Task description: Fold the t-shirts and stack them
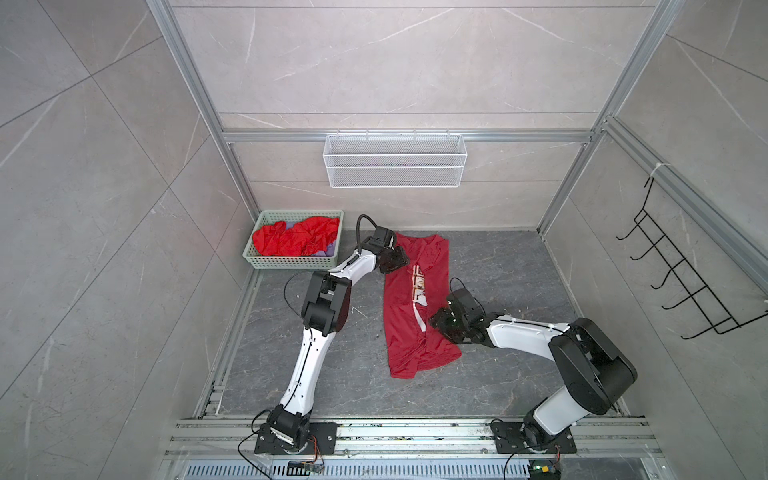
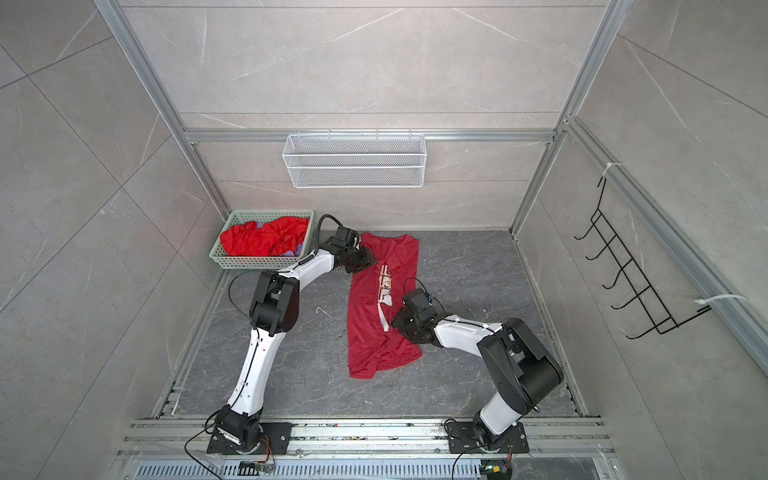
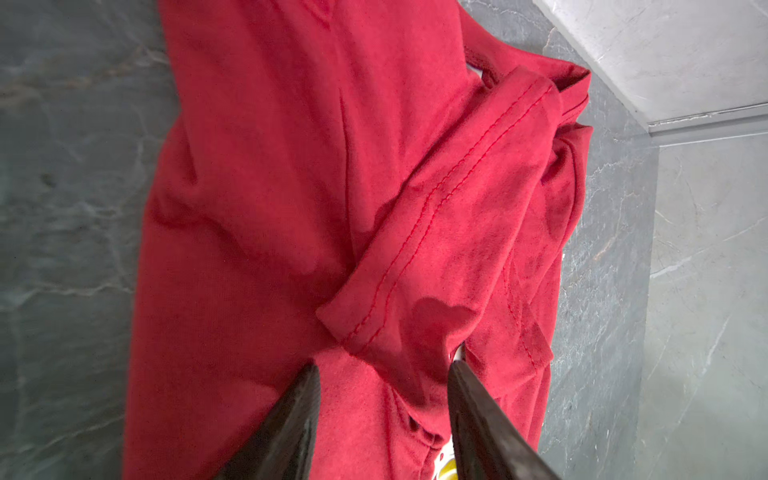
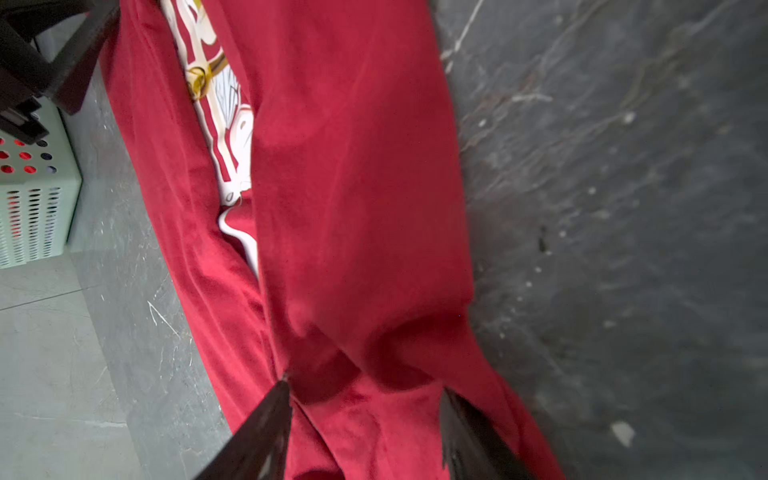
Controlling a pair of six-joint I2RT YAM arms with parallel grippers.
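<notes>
Crimson t-shirt [image 1: 409,316] lies centrally, long axis near-to-far; left gripper [image 3: 384,368] over its far left edge, right gripper [image 4: 365,386] over its near right edge, both jaws parted, clasping nothing.

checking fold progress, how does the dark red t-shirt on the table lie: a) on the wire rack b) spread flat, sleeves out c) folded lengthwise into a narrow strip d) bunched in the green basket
c: the crimson t-shirt lies as a narrow strip, cloth covering part of its print
</notes>
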